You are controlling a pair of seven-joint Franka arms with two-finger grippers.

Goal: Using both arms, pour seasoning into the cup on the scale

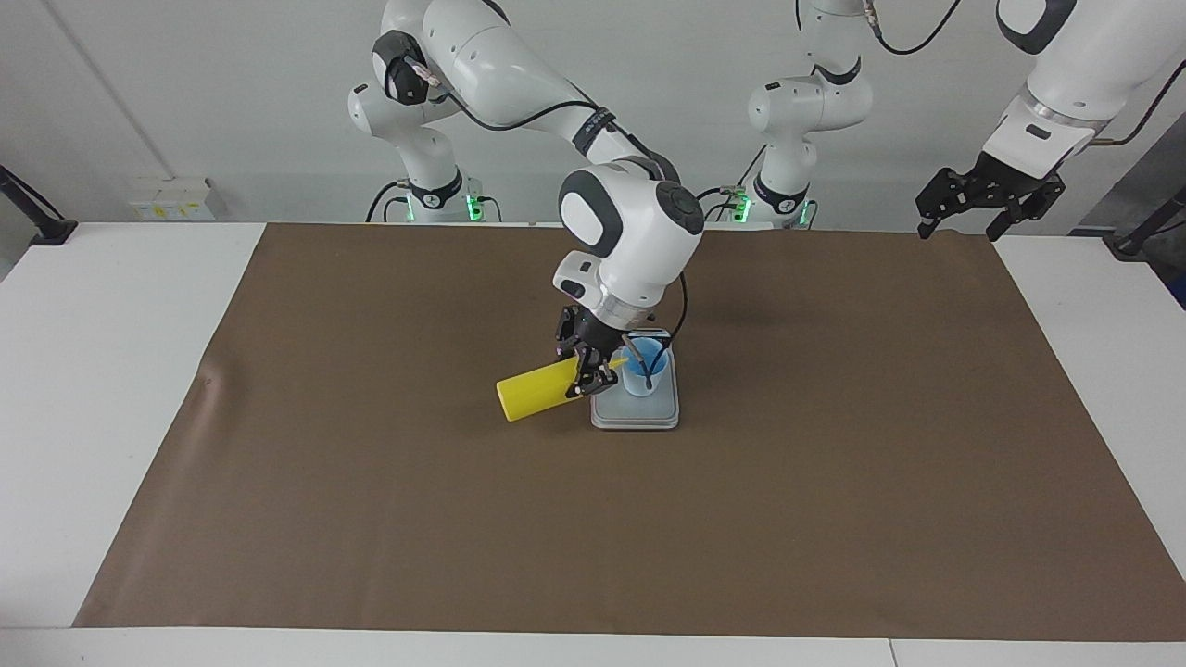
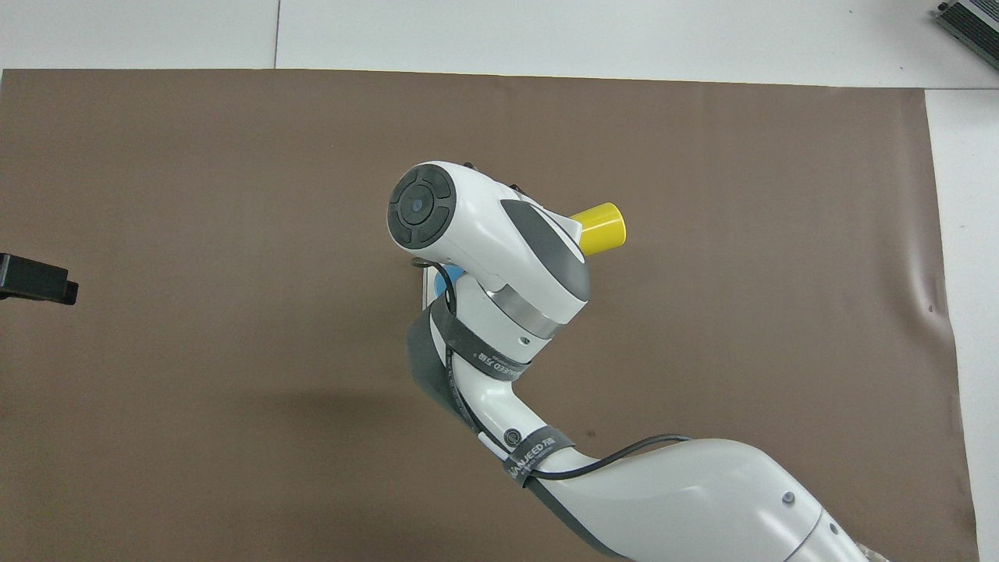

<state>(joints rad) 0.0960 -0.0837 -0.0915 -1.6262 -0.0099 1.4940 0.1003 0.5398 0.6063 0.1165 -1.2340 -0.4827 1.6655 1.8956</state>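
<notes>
My right gripper [image 1: 586, 373] is shut on the yellow seasoning bottle [image 1: 536, 389], which lies tipped nearly flat in the air with its nozzle pointing into the light blue cup [image 1: 645, 368]. The cup stands on the silver-grey scale [image 1: 637, 408] in the middle of the brown mat. In the overhead view the right arm covers most of the scale; only the bottle's base end [image 2: 599, 228] and a sliver of the cup [image 2: 446, 279] show. My left gripper [image 1: 984, 206] hangs open in the air over the mat's corner at the left arm's end, holding nothing.
A brown mat [image 1: 371, 519] covers most of the white table [image 1: 93, 371]. Both arm bases stand along the robots' edge. A dark clamp [image 1: 37, 222] sits at the table corner by the right arm's end.
</notes>
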